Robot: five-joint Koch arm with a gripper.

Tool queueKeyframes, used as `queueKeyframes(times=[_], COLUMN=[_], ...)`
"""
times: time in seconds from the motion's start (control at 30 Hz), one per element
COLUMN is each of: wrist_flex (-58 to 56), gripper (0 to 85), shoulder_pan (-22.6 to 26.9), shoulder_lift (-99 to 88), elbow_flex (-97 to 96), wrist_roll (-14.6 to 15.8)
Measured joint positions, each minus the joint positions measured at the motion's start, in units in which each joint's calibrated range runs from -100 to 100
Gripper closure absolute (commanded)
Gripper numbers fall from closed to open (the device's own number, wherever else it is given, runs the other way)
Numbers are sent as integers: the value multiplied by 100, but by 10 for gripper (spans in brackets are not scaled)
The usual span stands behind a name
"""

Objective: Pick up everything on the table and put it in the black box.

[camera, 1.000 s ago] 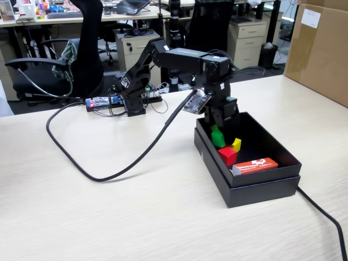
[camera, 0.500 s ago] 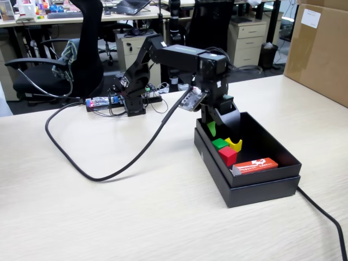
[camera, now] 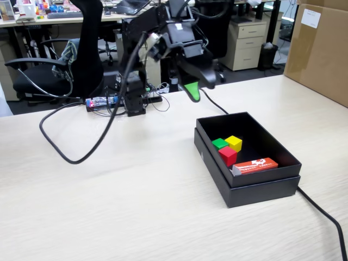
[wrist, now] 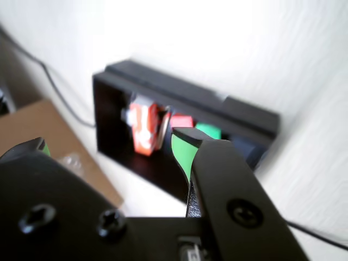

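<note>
In the fixed view the black box (camera: pixel 261 182) stands on the table (camera: pixel 136 206) at right of centre. Inside it, a green cube (camera: pixel 219 143), a yellow cube (camera: pixel 234 142) and a red cube (camera: pixel 228 155) sit close together near the far end. My gripper (camera: pixel 200 87) hangs high above the table, behind the box and clear of it. The wrist view shows the gripper (wrist: pixel 111 142) open and empty, its green-padded jaws wide apart. Beyond them lies the box (wrist: pixel 163 89) with the red cube (wrist: pixel 182 120) and green cube (wrist: pixel 209 130). The yellow cube is hidden there.
A flat orange-red packet (camera: pixel 255 165) lies at the box's near end. A black cable (camera: pixel 81 157) loops over the table's left half, and another (camera: pixel 326 217) runs off the box's right. A big brown carton (camera: pixel 321 49) stands at far right. The arm's base (camera: pixel 133 103) is at the back edge.
The gripper let go of the green cube inside the box, then rose up and back out of it. The green cube now rests beside the yellow and red ones.
</note>
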Motion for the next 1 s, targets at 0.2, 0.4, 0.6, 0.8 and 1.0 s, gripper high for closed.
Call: queueKeyframes(times=[0.2,0.4,0.6,0.8,1.0], wrist_flex=[782,1030,1889,2695,3477], gripper=[378,334,334,334,333], shoulder_pan=[-503,-708,-737,-742,-752], shoulder_lift=[-1256,-2421,-3935,-4790,-5528], elbow_flex=[-1479,-3021,-5422,-6381,-7549], wrist_roll=[-181,-249,-254,-249,-254])
